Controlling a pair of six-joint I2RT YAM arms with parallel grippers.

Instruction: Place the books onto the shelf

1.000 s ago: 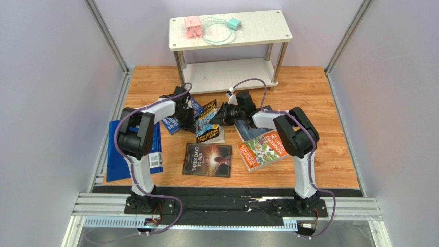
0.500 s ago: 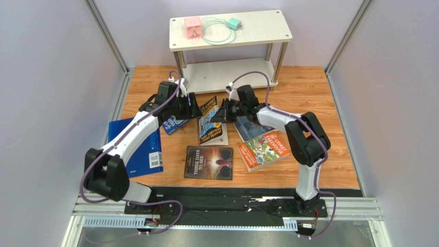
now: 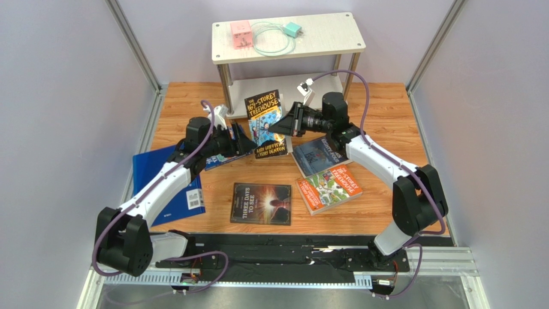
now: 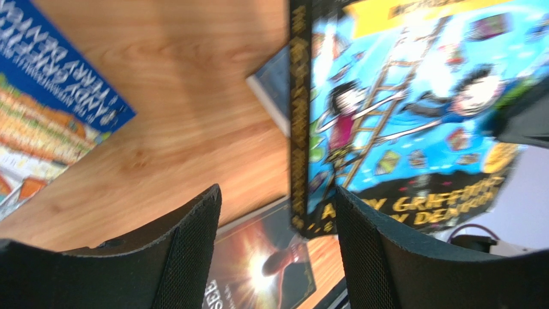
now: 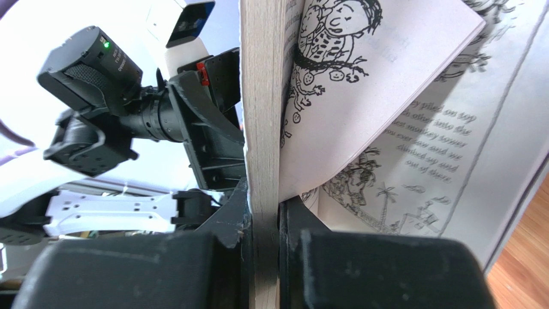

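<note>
My right gripper (image 3: 288,123) is shut on the edge of the blue cartoon book (image 3: 266,124), holding it upright above the floor boards in front of the shelf (image 3: 335,40). In the right wrist view the jaws pinch a block of its pages (image 5: 263,161), and the other leaves fan open to the right. My left gripper (image 3: 241,143) stands open just left of that book (image 4: 412,116), touching nothing. Flat on the wood lie the black "Three Days to See" (image 3: 261,203), the orange book (image 3: 329,187), the dark blue-grey book (image 3: 316,154) and another blue-covered book (image 3: 216,156).
A pink box (image 3: 241,33) and a teal plug with its cable (image 3: 293,29) sit on the shelf's top board. The lower board (image 3: 283,95) is bare. A large blue book (image 3: 169,188) lies at the left edge. Metal frame posts flank the wooden floor.
My left gripper opened, let go of the blue cartoon book and rose. The right arm raised the book upright and carried it toward the shelf.
</note>
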